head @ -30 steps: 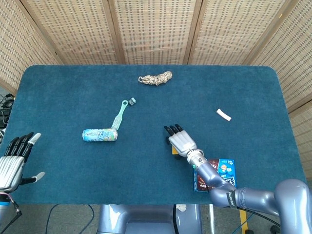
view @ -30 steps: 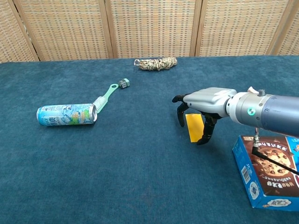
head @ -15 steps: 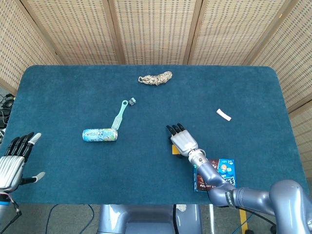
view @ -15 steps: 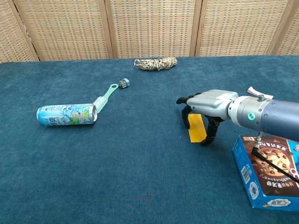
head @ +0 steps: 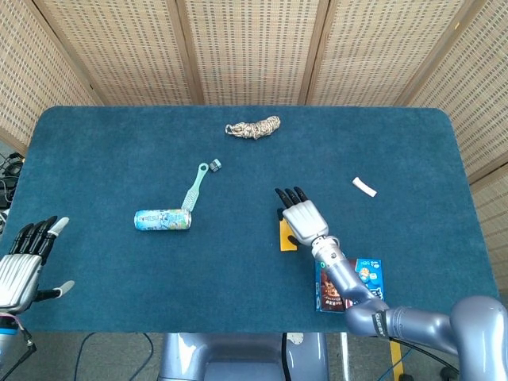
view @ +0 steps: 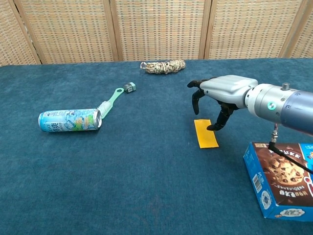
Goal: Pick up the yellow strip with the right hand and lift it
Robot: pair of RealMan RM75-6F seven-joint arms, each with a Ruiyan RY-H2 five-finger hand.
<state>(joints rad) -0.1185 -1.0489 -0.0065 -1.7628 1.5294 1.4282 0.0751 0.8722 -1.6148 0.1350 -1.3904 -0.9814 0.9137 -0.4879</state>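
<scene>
The yellow strip (view: 206, 133) lies flat on the blue tablecloth, and it shows in the head view as a yellow strip (head: 285, 236) half tucked under the hand's left edge. My right hand (view: 220, 93) hovers just above and behind the strip's far end, with its fingers curved downward, spread apart and holding nothing. From the head camera the right hand (head: 300, 216) is seen from its back. My left hand (head: 22, 262) stays at the near left table edge with its fingers stretched out and nothing in them.
A drink can (view: 69, 120) lies on its side at the left, with a green brush (view: 110, 102) and a small dark clip (view: 129, 87) beyond it. A rope bundle (view: 163, 66) sits at the back. A cookie box (view: 281, 178) lies near right, a white piece (head: 364, 186) further right.
My right hand has risen and drawn back from the yellow strip. The strip, earlier between the fingers, still lies flat on the cloth. The left hand has not moved.
</scene>
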